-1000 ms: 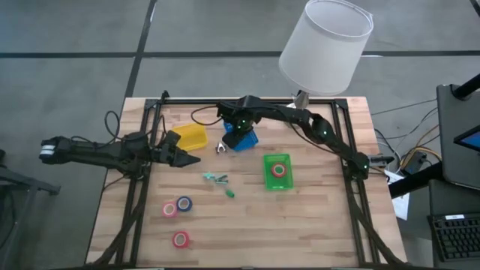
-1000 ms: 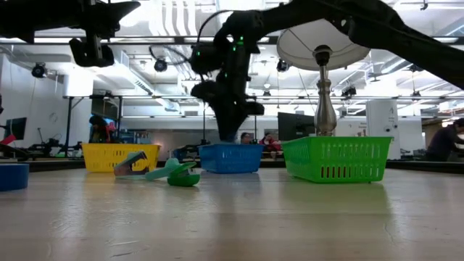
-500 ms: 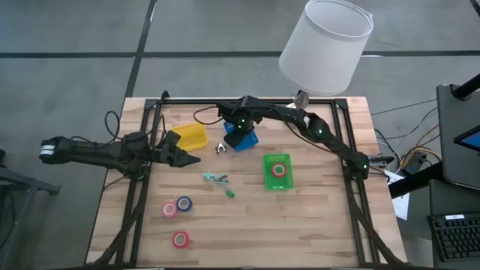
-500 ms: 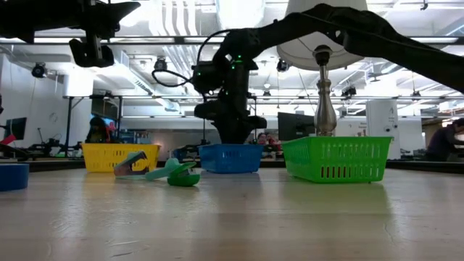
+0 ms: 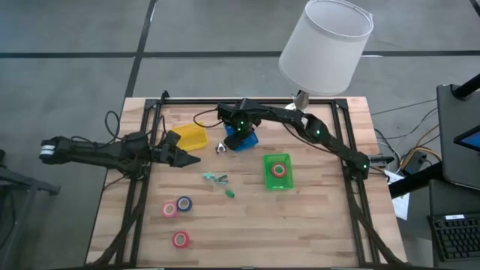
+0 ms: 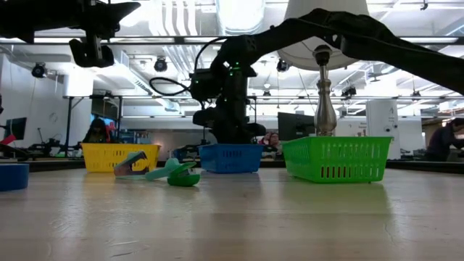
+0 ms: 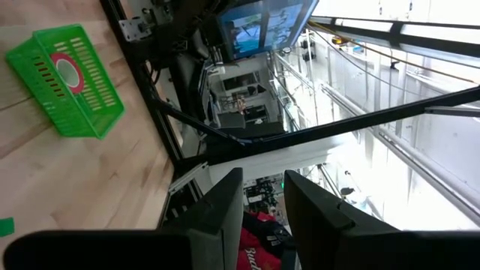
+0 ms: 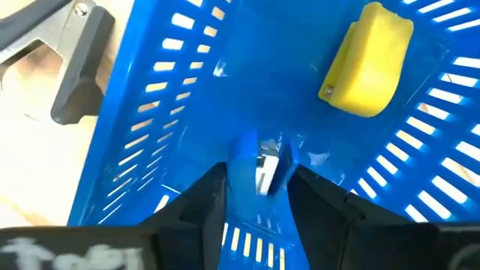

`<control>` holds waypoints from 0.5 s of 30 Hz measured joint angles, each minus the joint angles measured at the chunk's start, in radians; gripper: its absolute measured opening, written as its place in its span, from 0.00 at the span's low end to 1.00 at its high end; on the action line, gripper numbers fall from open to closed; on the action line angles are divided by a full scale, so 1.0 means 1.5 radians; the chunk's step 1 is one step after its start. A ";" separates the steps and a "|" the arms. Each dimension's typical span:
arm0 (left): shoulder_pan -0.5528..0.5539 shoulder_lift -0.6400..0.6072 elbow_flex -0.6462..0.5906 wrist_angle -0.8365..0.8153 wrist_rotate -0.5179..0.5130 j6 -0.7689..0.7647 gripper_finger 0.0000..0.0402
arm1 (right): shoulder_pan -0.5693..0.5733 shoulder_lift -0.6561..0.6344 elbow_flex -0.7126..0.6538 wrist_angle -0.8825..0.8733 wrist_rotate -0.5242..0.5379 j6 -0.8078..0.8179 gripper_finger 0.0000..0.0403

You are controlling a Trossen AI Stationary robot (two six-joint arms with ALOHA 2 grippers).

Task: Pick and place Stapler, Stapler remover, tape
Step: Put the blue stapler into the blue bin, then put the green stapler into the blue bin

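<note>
Over the blue basket the right gripper releases what looks like a blue stapler, beside a yellow one. One tape roll sits in the green basket; three rolls remain on the table. The left gripper waits, fingers slightly parted. No legible writing.

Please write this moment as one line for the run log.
right gripper: in blue basket, releasing blue stapler | yellow stapler already in basket | left gripper: waiting near yellow basket
</note>
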 joint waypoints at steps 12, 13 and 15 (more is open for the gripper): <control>0.000 0.000 0.000 0.000 0.000 -0.004 0.25 | 0.004 -0.036 0.000 -0.030 0.001 0.010 0.46; 0.000 0.000 0.000 0.001 0.000 -0.011 0.25 | 0.008 -0.046 0.001 -0.029 0.002 0.007 0.45; 0.000 0.000 0.000 0.001 0.000 -0.015 0.25 | 0.019 -0.064 0.004 -0.030 0.002 0.006 0.44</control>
